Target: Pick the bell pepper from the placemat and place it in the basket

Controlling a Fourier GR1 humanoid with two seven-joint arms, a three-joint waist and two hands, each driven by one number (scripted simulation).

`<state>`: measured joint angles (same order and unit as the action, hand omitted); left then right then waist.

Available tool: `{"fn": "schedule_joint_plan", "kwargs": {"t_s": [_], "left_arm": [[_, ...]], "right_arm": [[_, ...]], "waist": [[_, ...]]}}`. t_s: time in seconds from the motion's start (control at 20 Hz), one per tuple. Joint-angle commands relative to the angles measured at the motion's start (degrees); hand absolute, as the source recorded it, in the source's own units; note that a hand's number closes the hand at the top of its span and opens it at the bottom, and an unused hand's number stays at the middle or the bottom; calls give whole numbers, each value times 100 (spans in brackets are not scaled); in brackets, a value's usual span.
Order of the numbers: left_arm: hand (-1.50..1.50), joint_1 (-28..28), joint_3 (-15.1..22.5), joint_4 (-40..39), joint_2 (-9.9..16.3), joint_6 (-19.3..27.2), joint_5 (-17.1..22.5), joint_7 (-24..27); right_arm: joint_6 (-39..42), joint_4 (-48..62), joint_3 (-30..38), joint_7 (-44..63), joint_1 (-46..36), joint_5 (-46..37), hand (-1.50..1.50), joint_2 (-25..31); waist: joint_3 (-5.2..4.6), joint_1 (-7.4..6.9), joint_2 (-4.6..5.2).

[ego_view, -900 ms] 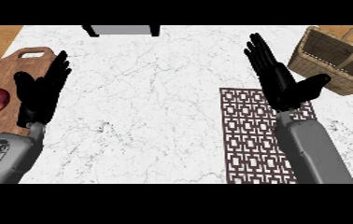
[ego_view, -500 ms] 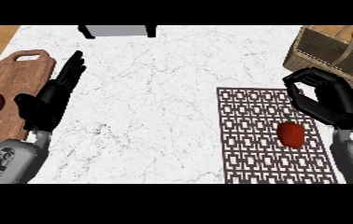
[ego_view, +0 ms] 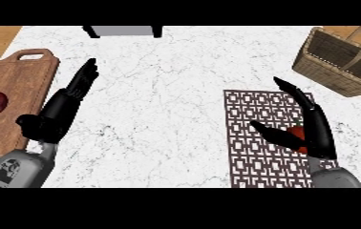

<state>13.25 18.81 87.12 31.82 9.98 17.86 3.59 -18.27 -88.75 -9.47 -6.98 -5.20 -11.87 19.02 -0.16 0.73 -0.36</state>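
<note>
In the head view, the bell pepper [ego_view: 299,133] is seen on the placemat [ego_view: 261,142], towards its right side, and is largely hidden by the right hand [ego_view: 310,128]. Only a red-orange patch shows, framed between the thumb, which reaches out to the left, and the straight fingers [ego_view: 292,90] that point up and away. The pepper thus lies inside the hand's opening, close against the palm — whether it is touched cannot be told. The fingers are spread and uncurled; nothing is held yet. No long axis can be made out from so small a visible patch, nor the stalk.

The right hand is by far the nearer: the left hand [ego_view: 60,111] rests open, fingers straight, near the view's left edge beside the wooden cutting board [ego_view: 25,80], well apart from the pepper.

The basket [ego_view: 335,61] stands at the upper right, beyond the placemat's far corner — so, once the fingers are closed round the pepper, a lift and a carry forward and to the right would be called for.
</note>
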Motion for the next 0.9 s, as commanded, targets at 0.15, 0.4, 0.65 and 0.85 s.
{"fn": "schedule_joint_plan", "kwargs": {"t_s": [0.15, 0.4, 0.65, 0.85], "left_arm": [[0, -39, -80, -147, 24, -128, 0, 82], [0, -134, -167, 36, 35, -117, 114, -6], [0, -113, -163, 24, 44, -124, 2, 16], [0, -519, -177, 141, 100, -243, -51, 318]], "right_arm": [[-513, -789, 210, 2393, -136, -1933, -150, 1086], [1354, -1373, 54, 3842, -22, -2296, -150, 2346], [3267, -2463, 33, 5330, -260, -1043, -150, 2705], [4275, -3261, 539, 6399, -406, 293, -150, 2991]], "waist": [[-37, 128, -20], [-55, 148, -53], [-31, 93, -28], [-16, 14, -30]]}}
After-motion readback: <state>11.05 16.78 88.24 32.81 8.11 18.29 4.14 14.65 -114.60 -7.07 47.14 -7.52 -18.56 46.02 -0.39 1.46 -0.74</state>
